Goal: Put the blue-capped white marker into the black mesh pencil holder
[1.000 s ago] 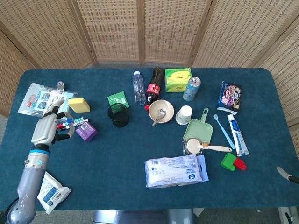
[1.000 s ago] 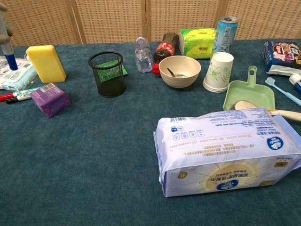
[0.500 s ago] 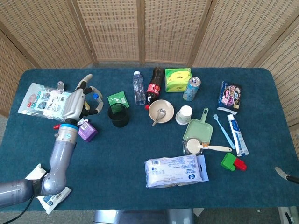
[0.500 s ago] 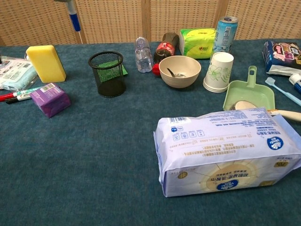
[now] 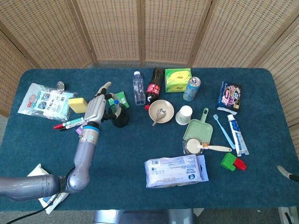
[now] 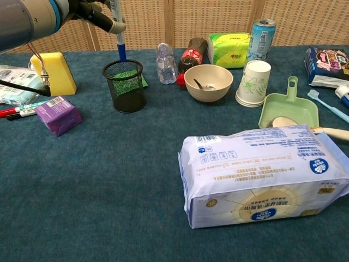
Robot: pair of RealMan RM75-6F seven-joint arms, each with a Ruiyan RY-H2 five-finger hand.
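My left hand (image 5: 99, 107) pinches the white marker (image 6: 116, 24) and holds it upright, blue cap (image 6: 121, 52) pointing down. The cap tip hangs just above the rim of the black mesh pencil holder (image 6: 125, 87), toward its back edge. In the head view the hand covers part of the holder (image 5: 122, 119), and the blue cap (image 5: 115, 101) shows over its opening. In the chest view only the forearm and the fingers (image 6: 98, 15) appear at the top left. A grey sliver of my right hand (image 5: 283, 171) shows at the lower right edge, one of its fingers in sight.
A yellow sponge (image 6: 53, 73) and a purple box (image 6: 58, 115) lie left of the holder, with red and black markers (image 5: 70, 124) beside them. A water bottle (image 6: 166, 63) and a bowl (image 6: 208, 82) stand to its right. A large tissue pack (image 6: 262, 172) lies in front.
My left hand has carried the marker rightward from the sponge and purple box to above the mesh holder. The marker's blue cap now points down at the holder's opening.
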